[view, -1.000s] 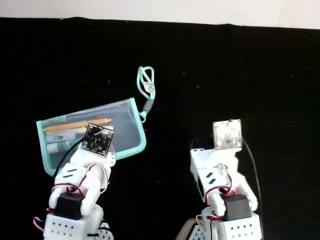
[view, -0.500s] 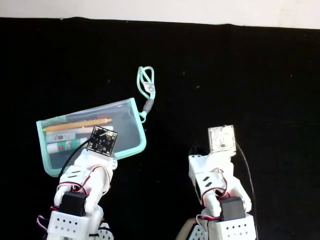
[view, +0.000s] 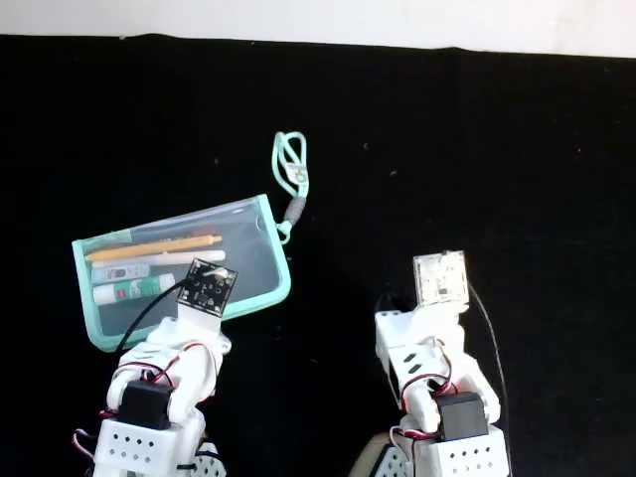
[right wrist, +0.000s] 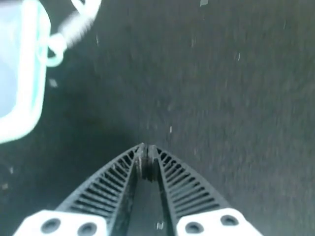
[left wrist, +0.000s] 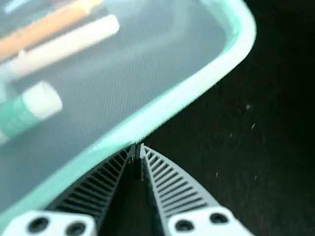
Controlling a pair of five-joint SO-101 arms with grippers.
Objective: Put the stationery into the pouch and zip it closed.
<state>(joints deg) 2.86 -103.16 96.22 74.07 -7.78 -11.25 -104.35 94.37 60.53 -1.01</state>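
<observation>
High view, tabletop [view: 447,149]: black, with a pale wall [view: 318,18] behind its far edge.
High view, pouch [view: 253,253]: clear, mint-edged, lying flat before my left arm; stationery [view: 149,246] inside; strap [view: 289,164] trailing from its far corner.
Left wrist view, my left tool [left wrist: 137,150]: clenched, empty, tips just beside the pouch's mint edge.
Right wrist view, my right tool [right wrist: 146,151]: clenched, empty, above bare tabletop, apart from the pouch.

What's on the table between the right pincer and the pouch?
Nothing. The right wrist view shows a bare stretch of black table between the right pincer and the pouch.
</observation>
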